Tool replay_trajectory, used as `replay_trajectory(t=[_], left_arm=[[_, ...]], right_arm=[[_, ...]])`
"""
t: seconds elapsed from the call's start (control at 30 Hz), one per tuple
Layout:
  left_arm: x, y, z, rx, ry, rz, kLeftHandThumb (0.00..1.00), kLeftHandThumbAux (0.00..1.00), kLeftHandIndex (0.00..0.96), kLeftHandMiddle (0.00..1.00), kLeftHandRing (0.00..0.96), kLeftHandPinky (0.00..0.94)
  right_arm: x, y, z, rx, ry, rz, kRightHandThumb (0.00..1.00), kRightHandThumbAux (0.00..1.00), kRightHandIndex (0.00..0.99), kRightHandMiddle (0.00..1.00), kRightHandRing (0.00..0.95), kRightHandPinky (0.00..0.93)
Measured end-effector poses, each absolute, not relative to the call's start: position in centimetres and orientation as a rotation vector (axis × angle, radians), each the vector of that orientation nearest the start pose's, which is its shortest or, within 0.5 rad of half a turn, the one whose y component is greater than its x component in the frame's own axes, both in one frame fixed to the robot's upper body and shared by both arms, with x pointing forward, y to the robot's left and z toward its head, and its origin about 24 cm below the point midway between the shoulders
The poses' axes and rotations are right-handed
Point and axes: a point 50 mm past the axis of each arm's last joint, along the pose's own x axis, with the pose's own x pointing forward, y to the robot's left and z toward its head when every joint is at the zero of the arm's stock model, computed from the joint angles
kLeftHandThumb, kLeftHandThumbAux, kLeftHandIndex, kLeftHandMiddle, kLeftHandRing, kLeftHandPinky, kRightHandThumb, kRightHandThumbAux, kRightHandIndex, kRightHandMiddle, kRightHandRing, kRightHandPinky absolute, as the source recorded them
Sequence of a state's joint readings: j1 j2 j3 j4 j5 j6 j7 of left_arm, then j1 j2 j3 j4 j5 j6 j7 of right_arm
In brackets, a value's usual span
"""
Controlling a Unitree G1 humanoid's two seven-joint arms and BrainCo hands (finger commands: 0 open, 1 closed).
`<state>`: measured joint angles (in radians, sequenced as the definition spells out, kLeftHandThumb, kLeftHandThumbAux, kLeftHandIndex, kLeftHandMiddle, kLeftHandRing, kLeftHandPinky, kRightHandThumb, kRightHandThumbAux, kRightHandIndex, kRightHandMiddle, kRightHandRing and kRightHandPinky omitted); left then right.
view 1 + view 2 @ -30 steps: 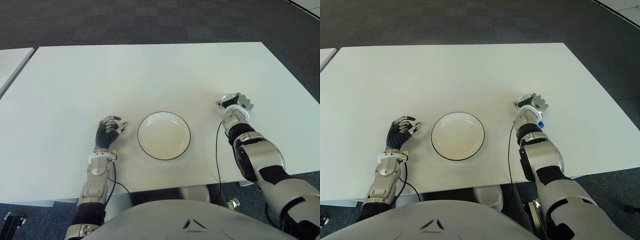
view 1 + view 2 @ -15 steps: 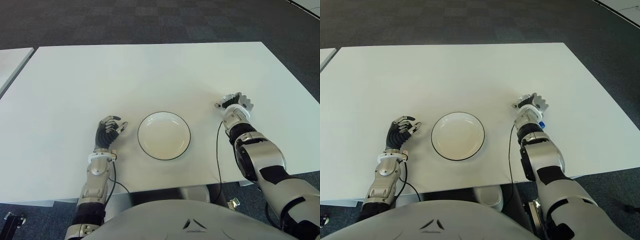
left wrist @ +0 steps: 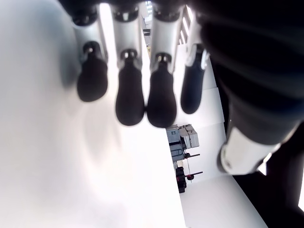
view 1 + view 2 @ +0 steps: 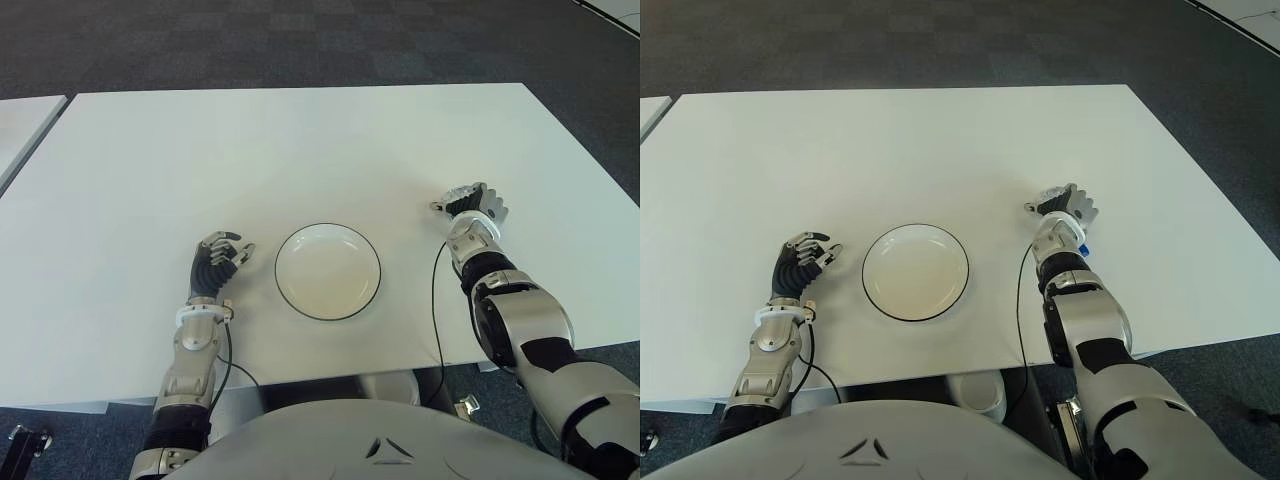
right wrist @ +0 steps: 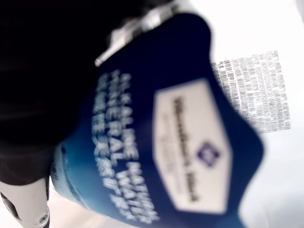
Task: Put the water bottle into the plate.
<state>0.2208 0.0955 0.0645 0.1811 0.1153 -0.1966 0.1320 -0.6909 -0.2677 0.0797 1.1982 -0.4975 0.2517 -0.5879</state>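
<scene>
The water bottle (image 5: 180,142), with its blue label, fills the right wrist view, pressed close against the palm. My right hand (image 4: 470,203) is to the right of the plate, low over the white table, its fingers curled over the bottle. A small blue bit of the bottle (image 4: 1081,248) shows beneath the hand from above, and some of its clear plastic beside the palm. The white plate (image 4: 290,290) with a dark rim sits empty near the table's front edge, between my hands. My left hand (image 4: 222,255) shows left of the plate, fingers relaxed and holding nothing.
The white table (image 4: 300,130) stretches far back and to both sides. A second table's corner (image 4: 20,125) shows at the far left. A thin cable (image 4: 436,300) runs along my right forearm. Dark carpet lies beyond the table.
My right hand with the bottle has shifted very slightly to the right. The left hand and the plate have stayed put.
</scene>
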Motion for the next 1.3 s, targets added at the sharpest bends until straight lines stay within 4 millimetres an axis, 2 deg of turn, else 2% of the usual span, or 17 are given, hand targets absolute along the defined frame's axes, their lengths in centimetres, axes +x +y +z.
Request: replay_trajectory(t=[0.37,0.77,1.1,1.3], left_arm=[[19.1,20.2,-2.4,0.226,0.192,0.212,0.707,0.716,0.436,0.724,0.699,0.692],[19.0,20.1,-2.4,0.229,0.197,0.209,0.707,0.717,0.437,0.726,0.699,0.69],[19.0,20.1,-2.4,0.226,0.195,0.211,0.707,0.715,0.438,0.729,0.703,0.692],[18.9,20.1,-2.5,0.228,0.194,0.21,0.708,0.715,0.438,0.729,0.702,0.694]], right_arm=[[31.9,-23.9,0.4,-0.819,0.205,-0.687,0.696,0.728,0.437,0.812,0.801,0.818],[31.6,-23.9,0.8,-0.644,0.102,-0.735,0.696,0.73,0.437,0.839,0.829,0.839],[31.5,-22.7,1.0,-0.545,0.01,-0.739,0.695,0.729,0.438,0.86,0.857,0.864],[31.5,-20.9,1.5,-0.502,-0.071,-0.762,0.694,0.728,0.438,0.87,0.867,0.871]])
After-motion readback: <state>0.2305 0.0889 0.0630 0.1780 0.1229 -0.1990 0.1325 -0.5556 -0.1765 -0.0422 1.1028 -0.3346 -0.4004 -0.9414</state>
